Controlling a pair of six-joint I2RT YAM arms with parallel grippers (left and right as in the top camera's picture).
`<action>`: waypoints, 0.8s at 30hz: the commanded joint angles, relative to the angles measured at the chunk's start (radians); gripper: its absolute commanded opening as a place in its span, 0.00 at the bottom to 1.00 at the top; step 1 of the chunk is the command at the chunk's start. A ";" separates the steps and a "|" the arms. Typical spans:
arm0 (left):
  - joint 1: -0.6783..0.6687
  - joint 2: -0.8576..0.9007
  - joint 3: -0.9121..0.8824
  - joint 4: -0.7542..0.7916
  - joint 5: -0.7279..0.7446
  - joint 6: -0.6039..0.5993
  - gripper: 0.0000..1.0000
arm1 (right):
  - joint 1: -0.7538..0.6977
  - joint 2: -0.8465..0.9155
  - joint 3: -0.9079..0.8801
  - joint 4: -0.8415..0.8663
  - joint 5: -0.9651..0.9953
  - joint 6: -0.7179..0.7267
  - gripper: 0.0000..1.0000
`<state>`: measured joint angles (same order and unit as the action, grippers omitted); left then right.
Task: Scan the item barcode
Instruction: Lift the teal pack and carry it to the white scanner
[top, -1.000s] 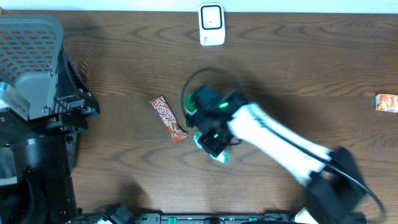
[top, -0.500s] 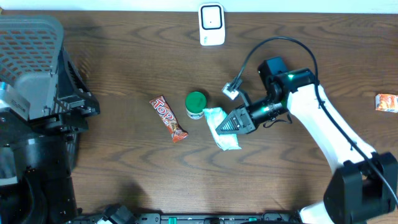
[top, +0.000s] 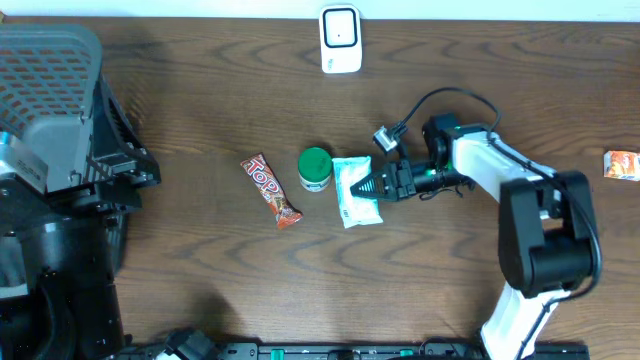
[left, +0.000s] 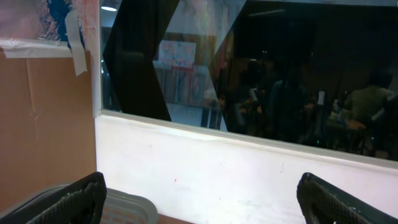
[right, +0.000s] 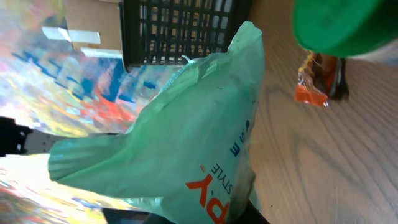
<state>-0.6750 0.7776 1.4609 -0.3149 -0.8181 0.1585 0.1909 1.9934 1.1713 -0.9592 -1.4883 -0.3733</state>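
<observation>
A pale green plastic packet with orange and blue print is pinched at its right end by my right gripper, which is shut on it. It is held low over the table, just right of a green-capped tub. In the right wrist view the packet fills the middle and hides most of the dark fingers. The white scanner stands at the table's far edge. My left gripper is open and empty, raised and facing a wall and window.
An orange-red candy bar lies left of the tub. A small orange pack sits at the right edge. A grey basket behind my black left arm fills the left side, and its rim shows below the left fingers.
The right arm has risen a little and moved toward the table's far edge. The packet in its grip has turned and shifted up beside the green-capped tub. The left gripper has not moved.
</observation>
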 joint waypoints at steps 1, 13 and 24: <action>0.003 -0.004 -0.004 0.002 -0.006 0.013 0.98 | -0.005 0.000 -0.001 -0.004 -0.074 0.002 0.01; 0.003 -0.004 -0.004 0.002 -0.006 0.013 0.98 | -0.042 -0.013 0.045 -0.167 -0.073 0.021 0.01; 0.003 -0.004 -0.004 0.002 -0.006 0.013 0.98 | 0.028 -0.041 0.484 0.009 0.560 0.395 0.01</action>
<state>-0.6750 0.7776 1.4609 -0.3153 -0.8181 0.1585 0.1810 1.9953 1.5349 -1.0142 -1.3071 -0.2077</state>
